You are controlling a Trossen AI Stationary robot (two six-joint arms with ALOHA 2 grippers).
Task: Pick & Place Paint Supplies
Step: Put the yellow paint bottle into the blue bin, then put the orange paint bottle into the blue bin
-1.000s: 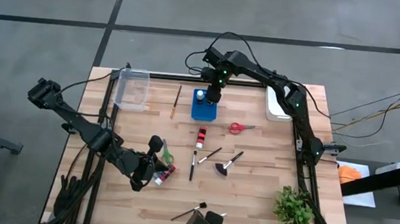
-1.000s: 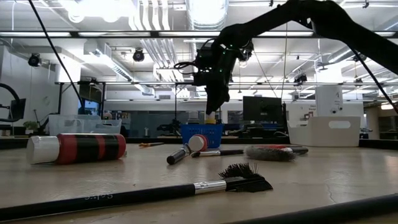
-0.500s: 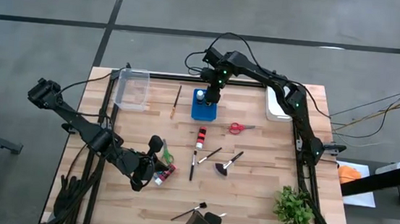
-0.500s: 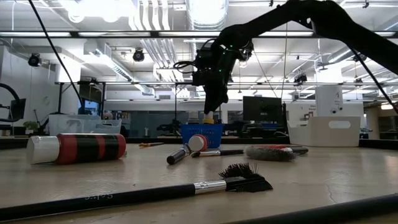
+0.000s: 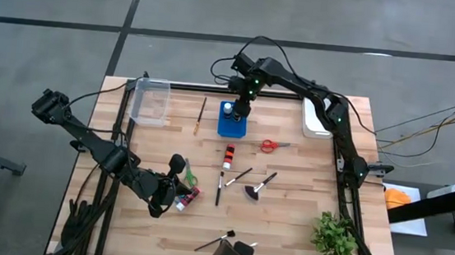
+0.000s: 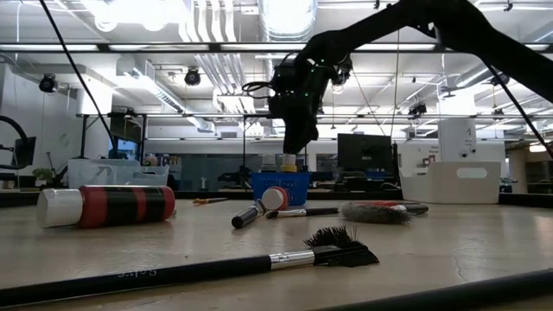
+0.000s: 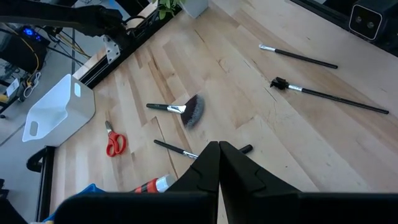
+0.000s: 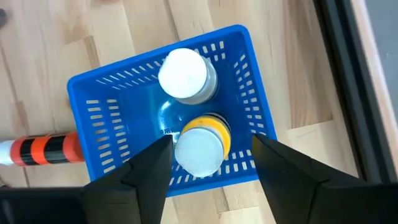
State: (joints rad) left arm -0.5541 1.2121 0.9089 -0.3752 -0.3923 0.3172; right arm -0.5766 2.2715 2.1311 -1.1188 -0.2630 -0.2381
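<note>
The blue square holder (image 8: 155, 106) stands on the table near the far edge (image 5: 232, 126). Two bottles stand upright in it: one white-capped (image 8: 186, 74), one yellow with a white cap (image 8: 200, 149), also seen in the low view (image 6: 290, 161). My right gripper (image 8: 211, 155) hovers open above the holder, a finger on either side of the yellow bottle and clear of it. My left gripper (image 7: 219, 152) hangs shut over the table's near left (image 5: 177, 171), holding nothing. Beside it lie a red bottle (image 5: 190, 196) and green scissors (image 5: 188, 176).
A red-and-black striped bottle (image 5: 229, 154), several brushes (image 5: 240, 176), a fan brush (image 5: 253, 189) and red scissors (image 5: 269, 145) lie mid-table. A wooden-handled brush (image 5: 200, 115), a clear tub (image 5: 150, 100), a white bin (image 5: 315, 119) and a plant (image 5: 334, 236) stand around them.
My right gripper has opened over the blue holder and let go of the yellow bottle, which now stands upright in the holder beside the white-capped one.
</note>
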